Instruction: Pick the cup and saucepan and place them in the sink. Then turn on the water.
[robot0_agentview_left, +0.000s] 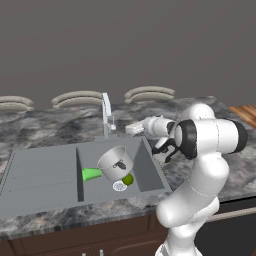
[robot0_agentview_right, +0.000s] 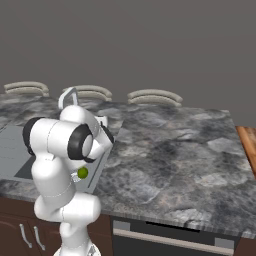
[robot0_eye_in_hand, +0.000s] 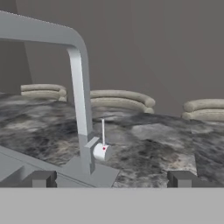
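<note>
The silver saucepan (robot0_agentview_left: 116, 162) lies tilted inside the grey sink (robot0_agentview_left: 45, 172), just behind the round drain (robot0_agentview_left: 119, 186). Beside it on the left, the bright green cup (robot0_agentview_left: 91, 174) rests on its side on the basin floor. The slim faucet (robot0_agentview_left: 106, 115) rises behind the basin, and the hand view shows its upright (robot0_eye_in_hand: 81, 109) with a thin lever (robot0_eye_in_hand: 103, 131) on the right side. My gripper (robot0_agentview_left: 132, 128) hovers just right of the faucet, level with its base. It is open (robot0_eye_in_hand: 111, 179), its fingertips (robot0_eye_in_hand: 41, 178) wide apart with nothing between them.
A small yellow-green ball (robot0_agentview_left: 128, 179) sits in the basin against the saucepan. Beige curved chair backs (robot0_agentview_left: 77, 97) line the far side of the marbled counter (robot0_agentview_right: 170, 150). My own arm (robot0_agentview_right: 65, 145) hides most of the sink from the right.
</note>
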